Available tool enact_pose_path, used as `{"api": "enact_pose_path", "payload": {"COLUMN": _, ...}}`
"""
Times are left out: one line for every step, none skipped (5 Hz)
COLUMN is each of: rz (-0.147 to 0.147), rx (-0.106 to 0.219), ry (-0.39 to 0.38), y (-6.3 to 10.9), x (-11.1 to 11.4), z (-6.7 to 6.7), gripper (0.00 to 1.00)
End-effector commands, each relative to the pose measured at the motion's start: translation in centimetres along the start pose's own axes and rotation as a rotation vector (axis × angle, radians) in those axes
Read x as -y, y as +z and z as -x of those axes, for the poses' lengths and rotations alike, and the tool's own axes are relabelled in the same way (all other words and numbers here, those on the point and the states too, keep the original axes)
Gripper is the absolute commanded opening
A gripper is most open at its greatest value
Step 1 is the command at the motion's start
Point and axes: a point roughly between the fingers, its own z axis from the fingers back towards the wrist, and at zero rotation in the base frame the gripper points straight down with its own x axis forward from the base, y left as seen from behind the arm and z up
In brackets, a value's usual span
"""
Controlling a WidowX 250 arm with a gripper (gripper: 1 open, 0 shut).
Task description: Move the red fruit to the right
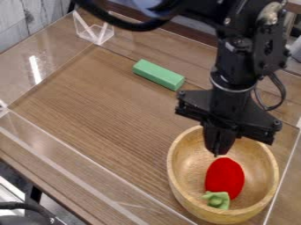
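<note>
Arm (253, 44) cut off at top edge.

Even, fairly bright light falls from above; the wooden surface (94, 97) shows pale glare at the upper left. Soft shadows only. The picture is low-resolution and slightly blurred throughout.

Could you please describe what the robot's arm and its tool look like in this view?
The arm is all black, built of chunky, slightly glossy segments, with a thin dark cable looping at its right side. A flat black crossbar sits at the wrist, and the tool beneath it is two slim black fingers tapering downward. No markings are legible.
</note>
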Motion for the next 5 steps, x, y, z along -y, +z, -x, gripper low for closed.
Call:
{"api": "enact_pose_path", "payload": {"rz": 0.026, "rx": 0.031, "ry": -0.066, "y": -0.1, "x": 0.4, "z": -1.5, "gripper": 0.0}}
{"api": "enact_pose_path", "payload": {"rz": 0.013, "rx": 0.04, "ry": -0.044, "y": -0.1, "x": 0.3, "z": -1.2, "gripper": 0.0}}
{"api": "enact_pose_path", "payload": {"rz": 0.003, "rx": 0.041, "ry": -0.021, "y": -0.5, "x": 0.3, "z": -0.7, "gripper": 0.0}}
{"api": "enact_pose_path", "payload": {"rz": 0.001, "rx": 0.042, "ry": -0.053, "y": 0.5, "x": -0.5, "z": -0.8, "gripper": 0.0}}
{"api": "enact_pose_path", "payload": {"rz": 0.001, "rx": 0.031, "ry": -0.084, "y": 0.8, "x": -1.3, "z": -0.7, "gripper": 0.0}}
